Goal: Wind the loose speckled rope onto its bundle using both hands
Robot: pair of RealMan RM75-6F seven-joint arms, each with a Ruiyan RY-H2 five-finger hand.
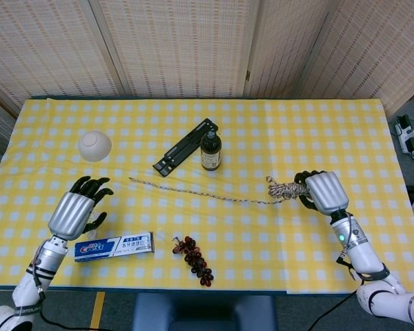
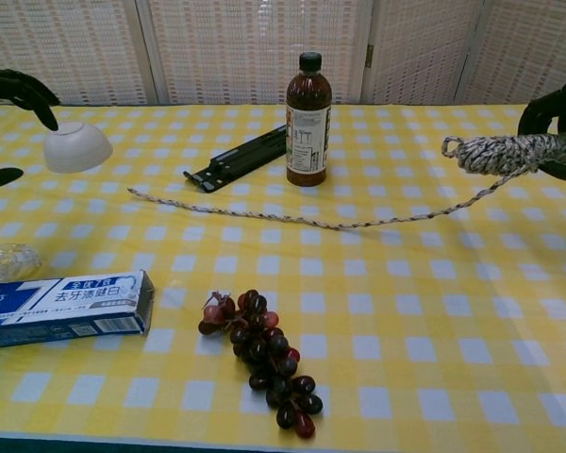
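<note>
Two robot hands | right robot hand grips rope bundle | left robot hand empty, fingers spread

Bowl, bottle, black rack, toothpaste box, grapes.

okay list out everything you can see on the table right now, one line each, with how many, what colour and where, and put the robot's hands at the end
rope bundle: one, speckled white, held above the table's right side
loose rope: one strand, speckled, trailing left from the bundle across the table's middle
bottle: one, dark brown, upright at centre back
black bar: one, flat, left of the bottle
bowl: one, white, upside down, back left
toothpaste box: one, blue and white, front left
clear plastic piece: one, behind the box
grapes: one dark red bunch, front centre
tablecloth: yellow-white check
left hand: fingers spread, holding nothing
right hand: grips the bundle
</note>
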